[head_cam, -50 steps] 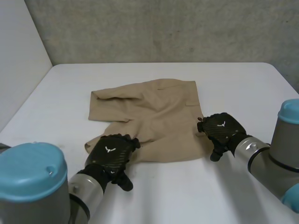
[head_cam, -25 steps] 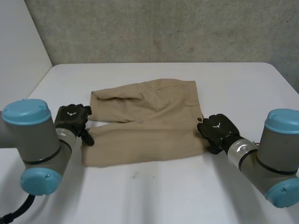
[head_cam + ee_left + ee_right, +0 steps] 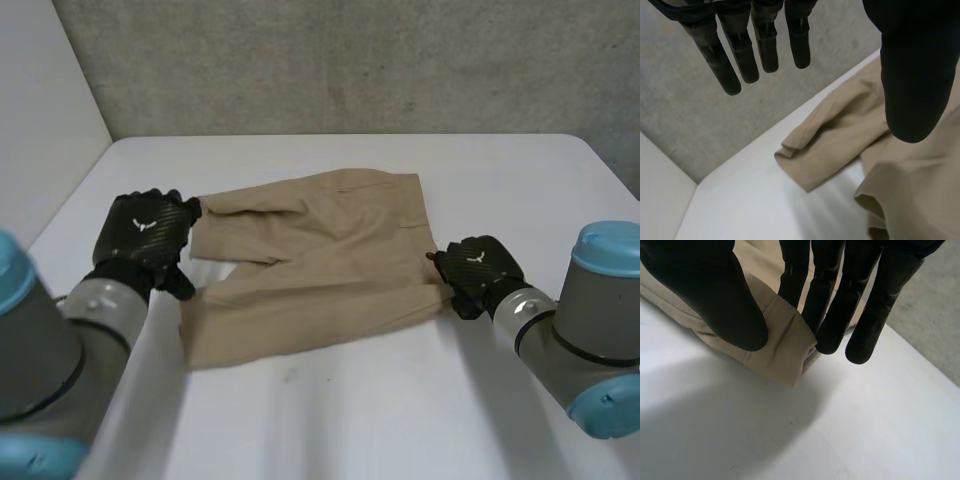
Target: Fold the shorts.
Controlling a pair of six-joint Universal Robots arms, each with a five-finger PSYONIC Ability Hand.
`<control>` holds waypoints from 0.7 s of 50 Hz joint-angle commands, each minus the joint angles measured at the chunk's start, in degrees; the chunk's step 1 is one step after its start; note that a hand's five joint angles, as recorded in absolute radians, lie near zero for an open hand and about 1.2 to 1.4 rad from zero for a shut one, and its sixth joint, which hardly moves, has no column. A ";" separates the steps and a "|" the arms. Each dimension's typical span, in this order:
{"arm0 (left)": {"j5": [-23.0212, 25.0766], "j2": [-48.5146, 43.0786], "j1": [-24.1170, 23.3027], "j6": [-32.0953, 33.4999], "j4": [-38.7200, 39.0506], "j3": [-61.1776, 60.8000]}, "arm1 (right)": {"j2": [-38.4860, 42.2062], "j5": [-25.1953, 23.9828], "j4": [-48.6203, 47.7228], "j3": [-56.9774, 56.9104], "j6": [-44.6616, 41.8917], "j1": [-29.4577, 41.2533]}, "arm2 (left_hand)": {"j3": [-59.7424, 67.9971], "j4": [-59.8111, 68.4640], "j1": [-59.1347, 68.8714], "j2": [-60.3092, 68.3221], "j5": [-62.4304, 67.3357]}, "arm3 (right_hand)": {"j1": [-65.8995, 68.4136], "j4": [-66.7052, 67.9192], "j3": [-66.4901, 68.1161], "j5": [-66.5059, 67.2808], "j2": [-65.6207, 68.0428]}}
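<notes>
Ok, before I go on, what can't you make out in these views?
Head view: the left hand covers the edge of the shorts beneath it; contact unclear.
Head view: the back of the right hand hides its hold on the cloth.
Left wrist view: the thumb blocks part of the shorts.
All views: lower layers, covered by the top fold.

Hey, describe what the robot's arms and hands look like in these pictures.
The left arm and right arm are thick grey cylinders with rounded light-blue caps at the joints. The left hand and right hand are matte black, with slim fingers and a broader thumb. Each carries a small white emblem on its back.
</notes>
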 commanded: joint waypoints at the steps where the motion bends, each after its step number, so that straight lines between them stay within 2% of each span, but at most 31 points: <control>1: 1.67 6.60 -3.31 0.04 -5.16 -7.31 | 0.39 3.74 4.54 -2.75 7.62 0.14 | 11.04 11.04 10.99 11.03 10.85 | 28.39 11.96 12.97 15.79 12.84; 7: 3.69 2.49 -3.66 -0.14 -7.19 -9.07 | 0.04 3.74 4.89 -2.66 7.44 0.14 | 14.58 14.58 14.53 14.57 14.39 | 28.39 11.96 12.97 15.79 12.84; 16: 3.69 -5.61 -3.14 -0.14 -7.28 -7.93 | 0.13 3.56 4.89 -2.22 7.44 0.05 | 14.42 14.41 14.37 14.40 14.22 | 28.39 11.96 12.97 15.79 12.84; 35: 3.07 -12.82 -1.64 0.30 -1.48 -4.59 | 0.04 3.38 4.81 -1.52 7.27 0.23 | 15.59 15.59 15.54 15.58 15.40 | 28.39 11.96 12.97 15.79 12.84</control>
